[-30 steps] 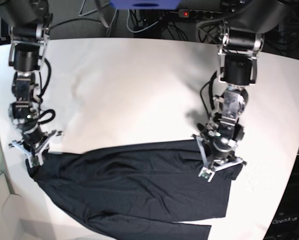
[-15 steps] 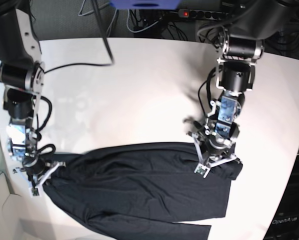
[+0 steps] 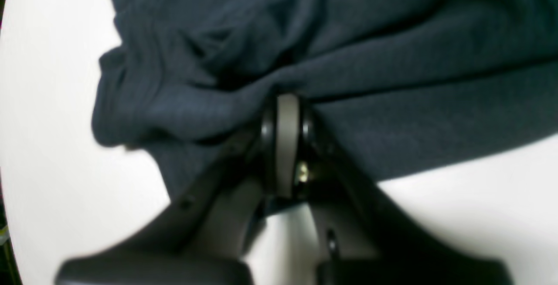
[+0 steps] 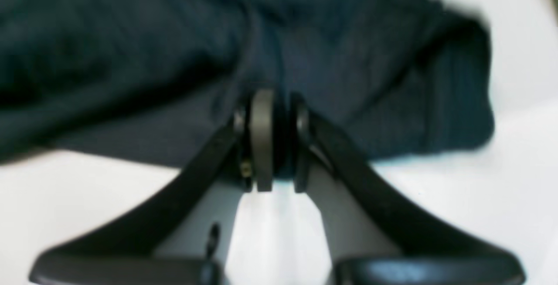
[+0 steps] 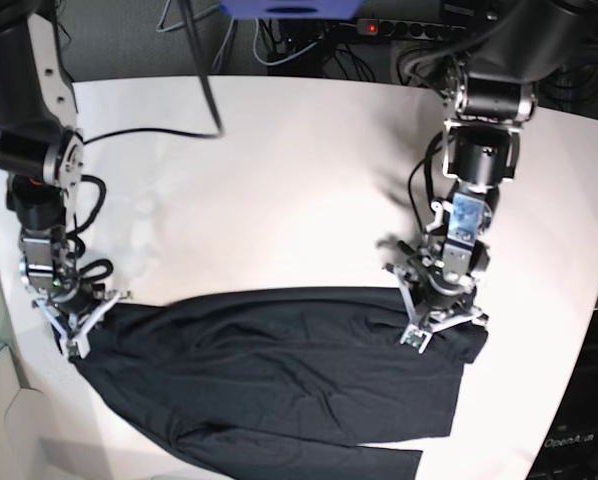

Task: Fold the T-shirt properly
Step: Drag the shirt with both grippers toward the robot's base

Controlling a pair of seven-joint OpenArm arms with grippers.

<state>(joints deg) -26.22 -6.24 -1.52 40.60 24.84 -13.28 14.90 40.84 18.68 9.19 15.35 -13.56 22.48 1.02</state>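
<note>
The black T-shirt (image 5: 269,380) lies spread across the front of the white table (image 5: 279,180), with a long sleeve running along its front edge. My left gripper (image 5: 441,325) is shut on the shirt's upper right corner. In the left wrist view its jaws (image 3: 285,102) pinch a bunched fold of the T-shirt (image 3: 348,36). At the shirt's upper left corner my right gripper (image 5: 79,328) is shut as well. The right wrist view shows its jaws (image 4: 270,102) biting into the edge of the T-shirt (image 4: 130,58).
Cables and a power strip (image 5: 399,28) lie behind the table's back edge. The table's rounded edges run close to both arms at the left and right. A dark case (image 5: 579,430) stands off the front right corner.
The right arm's upper links have swung toward the front. Its gripper dipped toward the front with the shirt corner, then came back a little. The left gripper has barely shifted.
</note>
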